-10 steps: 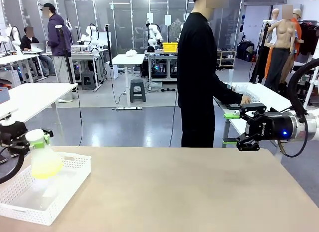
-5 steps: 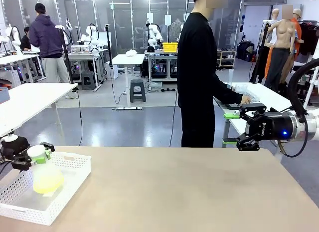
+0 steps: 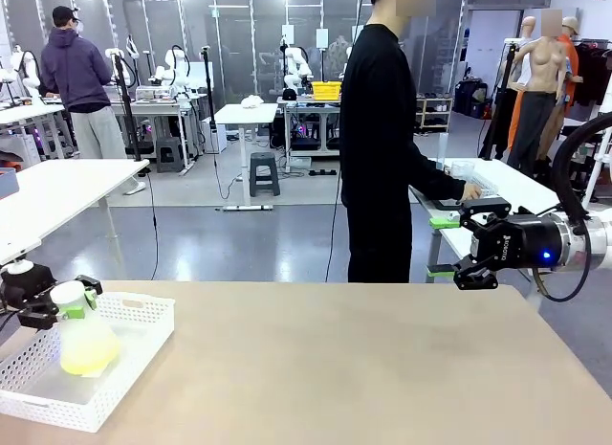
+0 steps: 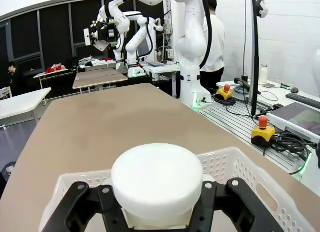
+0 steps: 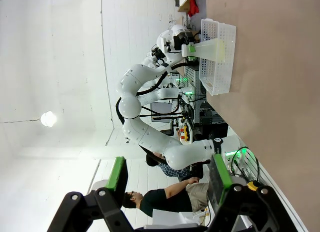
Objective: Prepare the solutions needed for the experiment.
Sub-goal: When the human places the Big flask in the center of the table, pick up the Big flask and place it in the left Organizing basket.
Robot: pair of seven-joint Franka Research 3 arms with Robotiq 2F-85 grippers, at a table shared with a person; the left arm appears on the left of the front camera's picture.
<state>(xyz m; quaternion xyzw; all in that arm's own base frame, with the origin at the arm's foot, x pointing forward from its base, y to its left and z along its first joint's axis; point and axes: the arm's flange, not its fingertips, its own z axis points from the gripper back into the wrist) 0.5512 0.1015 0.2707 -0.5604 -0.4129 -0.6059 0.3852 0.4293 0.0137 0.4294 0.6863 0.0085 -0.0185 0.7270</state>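
The flask with the yellow-green solutions is set in the white basket on the desk, the left fingers are around its neck, grip unclear, the right fingers are held apart, empty, and more seems left.

Front view faces across the table — both wrist views share its basket.
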